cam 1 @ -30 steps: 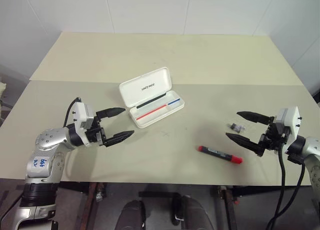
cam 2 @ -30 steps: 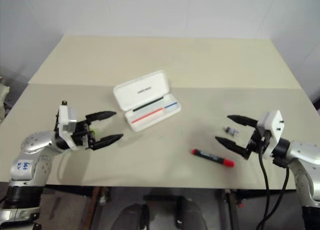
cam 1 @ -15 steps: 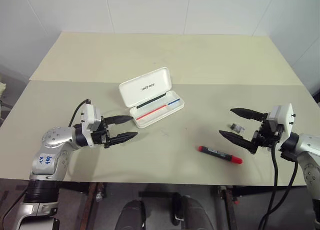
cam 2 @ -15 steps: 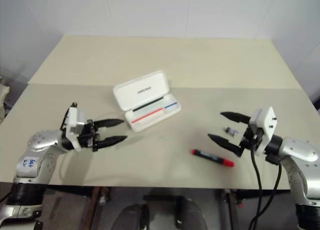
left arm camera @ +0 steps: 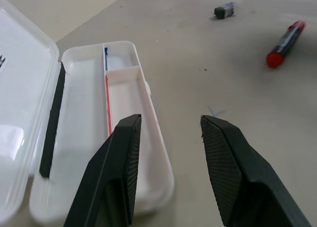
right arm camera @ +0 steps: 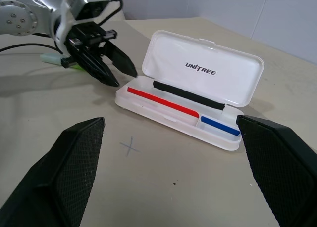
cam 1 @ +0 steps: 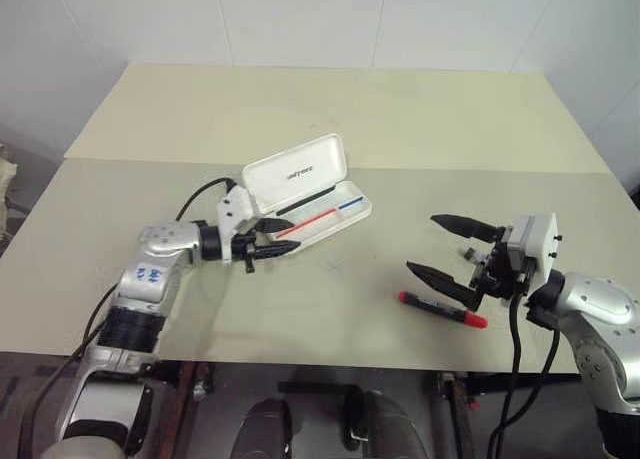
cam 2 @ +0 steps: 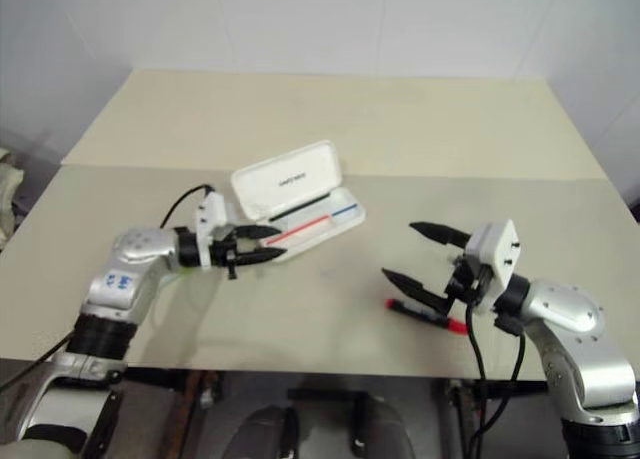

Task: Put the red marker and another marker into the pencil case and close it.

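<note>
At frame centre, the left gripper (cam 1: 272, 237) has advanced to the open pencil case (cam 1: 310, 193), jaws narrowed but empty. Lower right, the right gripper (cam 1: 446, 249), spread wide, has shifted over the red marker (cam 1: 443, 308).

One pencil case (cam 1: 310, 191) lies open on one table (cam 1: 330, 109), with three stripes inside it: one red, one blue, one black. Two markers show: one red marker (cam 1: 443, 309) at about four o'clock from the case, and what seems to be one pale green marker (right arm camera: 58, 61) behind the left gripper (right arm camera: 110, 68). One small dark object (left arm camera: 224, 10) and two grippers complete the count, the second being the right gripper (cam 1: 438, 248).
</note>
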Controlling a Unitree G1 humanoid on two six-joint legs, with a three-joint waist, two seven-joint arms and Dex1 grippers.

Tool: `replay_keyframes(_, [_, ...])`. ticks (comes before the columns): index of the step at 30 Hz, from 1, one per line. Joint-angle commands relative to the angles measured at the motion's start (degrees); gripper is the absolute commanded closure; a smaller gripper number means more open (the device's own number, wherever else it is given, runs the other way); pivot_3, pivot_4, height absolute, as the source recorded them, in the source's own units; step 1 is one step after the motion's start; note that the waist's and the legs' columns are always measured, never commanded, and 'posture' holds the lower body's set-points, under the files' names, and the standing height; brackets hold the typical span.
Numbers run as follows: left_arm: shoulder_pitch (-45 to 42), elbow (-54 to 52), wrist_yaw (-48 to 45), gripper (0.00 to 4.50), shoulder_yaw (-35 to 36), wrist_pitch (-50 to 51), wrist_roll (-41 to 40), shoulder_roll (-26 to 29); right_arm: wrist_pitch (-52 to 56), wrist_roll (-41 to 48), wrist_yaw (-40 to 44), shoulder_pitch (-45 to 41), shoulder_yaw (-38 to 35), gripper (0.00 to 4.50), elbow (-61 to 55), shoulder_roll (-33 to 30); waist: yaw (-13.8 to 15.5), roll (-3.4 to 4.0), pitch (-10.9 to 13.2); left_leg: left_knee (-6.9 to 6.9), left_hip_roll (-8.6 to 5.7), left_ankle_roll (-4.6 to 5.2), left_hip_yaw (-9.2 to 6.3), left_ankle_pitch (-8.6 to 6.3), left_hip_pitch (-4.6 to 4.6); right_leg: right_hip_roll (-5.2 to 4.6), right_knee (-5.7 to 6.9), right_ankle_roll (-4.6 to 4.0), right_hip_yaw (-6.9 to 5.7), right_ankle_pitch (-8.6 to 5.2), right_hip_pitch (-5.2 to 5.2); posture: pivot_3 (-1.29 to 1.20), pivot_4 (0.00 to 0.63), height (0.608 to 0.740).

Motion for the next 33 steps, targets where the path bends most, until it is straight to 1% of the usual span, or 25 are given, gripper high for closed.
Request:
replay_keyframes(1, [-3.34, 1.14, 1.01, 2.59, -1.6, 0.94, 2.2, -1.22, -0.11, 1.3, -0.32, 1.04, -1.35, 0.0, -3.27, -0.22, 0.0, 0.0, 0.0, 0.0, 0.0, 0.0, 0.0, 0.0, -0.01, 0.0, 0.0, 0.01, 0.0, 0.0, 0.0, 0.0, 0.15, 0.74])
replay_keyframes(6, [-4.15, 1.62, -1.48, 2.59, -3.67, 2.03, 2.92, -1.14, 0.49, 2.45, 0.45, 1.92, -2.04, 0.0, -4.79, -1.5, -0.36, 0.0, 0.0, 0.01, -0.02, -0.02, 0.07, -0.03, 0.08, 0.06, 0.1, 0.0, -0.01, 0.0, -0.01, 0.0, 0.15, 0.74])
replay_keyframes(11, [-3.79, 2.05, -1.49, 2.59, -4.92, 2.72, 5.33, 0.06, 0.23, 2.6, 0.3, 1.68, -2.23, 0.0, -4.98, -1.9, -0.18, 0.0, 0.0, 0.17, -0.02, -0.04, 0.02, -0.04, 0.04, 0.07, 0.18, -0.02, 0.01, -0.01, -0.02, 0.0, 0.15, 0.74])
replay_keyframes(21, [-2.57, 3.24, -0.22, 2.59, -4.82, 2.22, 8.85, 2.17, -1.07, 1.97, -0.82, 2.03, -1.55, 0.0, -5.62, -0.66, -0.16, 0.0, 0.0, 0.3, 0.03, 0.0, 0.03, -0.05, 0.0, 0.04, 0.21, -0.02, 0.04, -0.02, -0.02, 0.0, 0.15, 0.74])
replay_keyframes(33, [-4.0, 3.12, -2.99, 2.59, -7.94, 7.09, 11.59, 3.72, -1.52, 1.87, -1.7, 0.49, -1.2, 0.0, -5.97, -0.81, -0.26, -0.01, -0.01, 0.33, 0.03, -0.01, 0.07, -0.05, 0.05, 0.06, 0.3, -0.07, 0.06, -0.04, -0.02, 0.0, 0.15, 0.74])
